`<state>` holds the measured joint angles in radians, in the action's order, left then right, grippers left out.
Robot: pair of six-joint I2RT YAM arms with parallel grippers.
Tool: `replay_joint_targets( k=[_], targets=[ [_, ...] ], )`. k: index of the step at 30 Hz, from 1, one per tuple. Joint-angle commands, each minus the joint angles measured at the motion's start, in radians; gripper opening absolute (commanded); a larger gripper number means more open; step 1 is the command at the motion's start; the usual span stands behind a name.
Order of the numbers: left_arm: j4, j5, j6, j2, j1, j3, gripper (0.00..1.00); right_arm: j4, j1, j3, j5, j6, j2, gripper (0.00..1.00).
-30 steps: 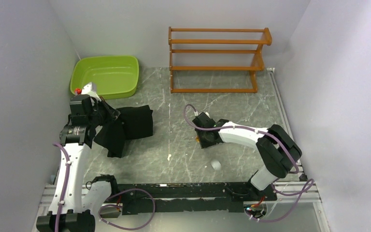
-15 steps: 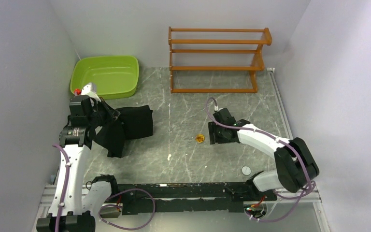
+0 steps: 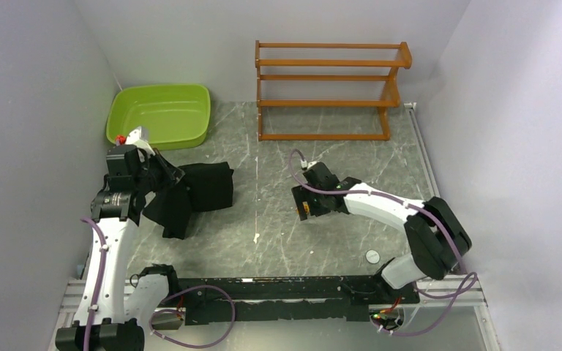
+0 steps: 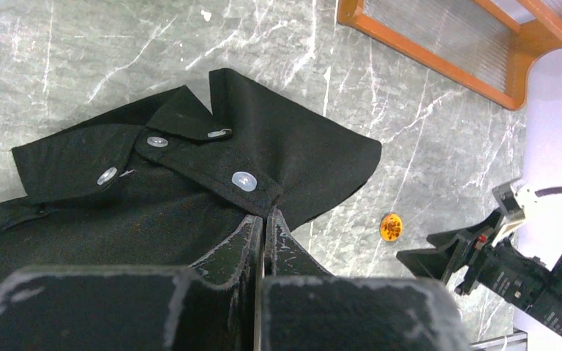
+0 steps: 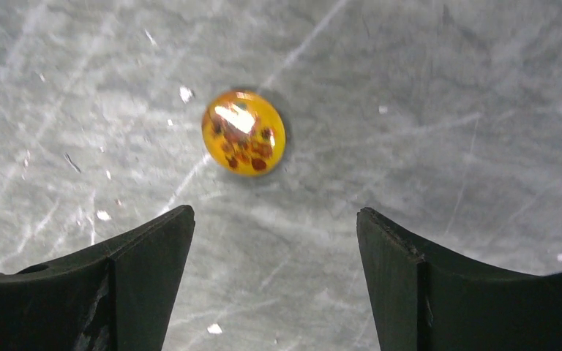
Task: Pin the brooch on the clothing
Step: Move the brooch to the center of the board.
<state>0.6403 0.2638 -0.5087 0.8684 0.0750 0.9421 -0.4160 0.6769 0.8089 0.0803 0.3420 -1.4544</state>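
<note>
The right wrist view shows the amber brooch (image 5: 244,132) up close, lying on the grey marbled table (image 5: 446,88) just ahead of the right gripper (image 5: 274,219), whose jaws stand wide apart and hold nothing. From above, that gripper hides most of the brooch. The left wrist view shows the left gripper (image 4: 265,223) pinched closed on the buttoned edge of the black shirt (image 4: 154,190), with the brooch well apart from the cloth.

Your left hand (image 4: 265,216): fingers pressed together, pinching the black shirt (image 4: 154,201).
Your right hand (image 5: 274,219): fingers spread wide, pointing down.
</note>
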Motion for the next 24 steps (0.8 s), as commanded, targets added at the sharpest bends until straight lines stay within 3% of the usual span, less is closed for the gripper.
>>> replay_joint_targets(
  k=[1, 9, 20, 24],
  targets=[
    [-0.018, 0.013, 0.021, -0.007, -0.004, -0.009, 0.03, 0.032, 0.014, 0.105, 0.054, -0.029, -0.067, 0.86],
    [-0.004, -0.014, 0.041, -0.014, -0.003, -0.006, 0.03, 0.031, 0.067, 0.181, 0.114, -0.050, -0.214, 0.82],
    [0.002, -0.015, 0.045, -0.018, -0.003, -0.012, 0.03, -0.011, 0.098, 0.213, 0.199, -0.022, -0.279, 0.57],
    [0.003, -0.013, 0.044, -0.023, -0.003, -0.015, 0.03, -0.027, 0.098, 0.222, 0.206, -0.019, -0.279, 0.56]
  ],
)
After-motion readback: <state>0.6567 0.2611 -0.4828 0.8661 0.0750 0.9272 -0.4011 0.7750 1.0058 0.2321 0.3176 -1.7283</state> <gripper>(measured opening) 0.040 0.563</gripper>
